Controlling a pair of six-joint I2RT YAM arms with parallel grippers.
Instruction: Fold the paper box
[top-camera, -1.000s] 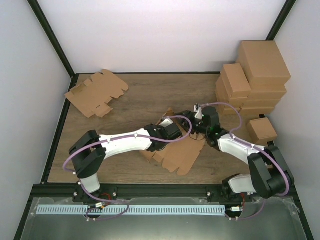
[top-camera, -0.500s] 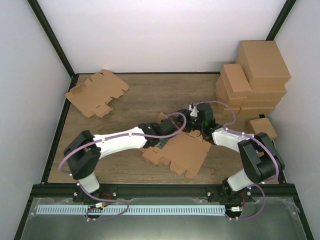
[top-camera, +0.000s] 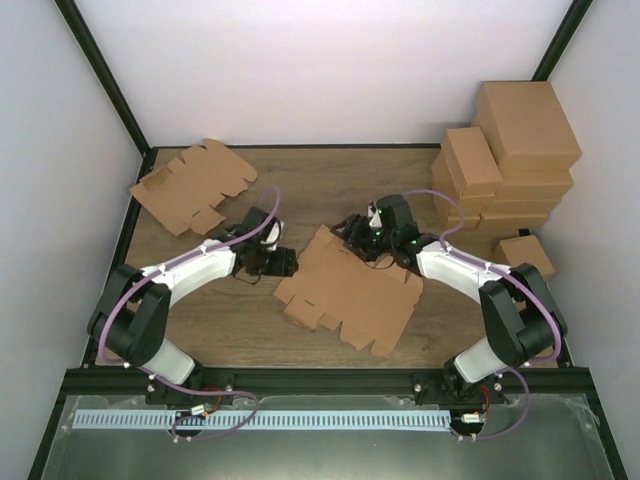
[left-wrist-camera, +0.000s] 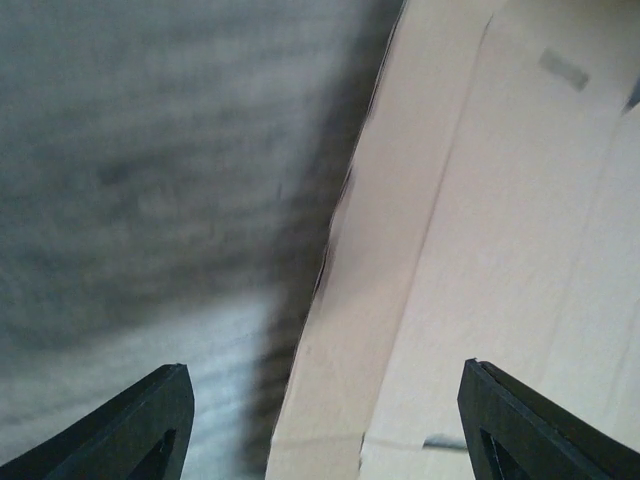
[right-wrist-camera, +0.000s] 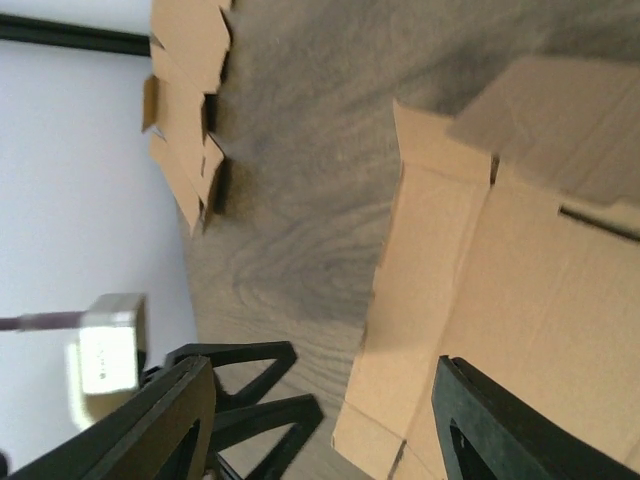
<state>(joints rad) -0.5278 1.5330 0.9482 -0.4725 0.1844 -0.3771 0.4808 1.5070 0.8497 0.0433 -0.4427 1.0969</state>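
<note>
The box is seen lying unfolded and largely flat at the middle of the table, where it can be reached by both arms. The left gripper is held low just beside the box's left edge, its jaws spread wide and nothing gripped between them; in the wrist view that edge is framed between the fingers, a placing judged to suit a grasp of the side panel. The right gripper is poised at the far edge, also parted and empty, with a corner flap below it. No wall is yet seen standing, so the folding is judged barely begun. A pile of spare blanks is kept at the far left and finished cartons are stacked at the right, well apart from the work.
</note>
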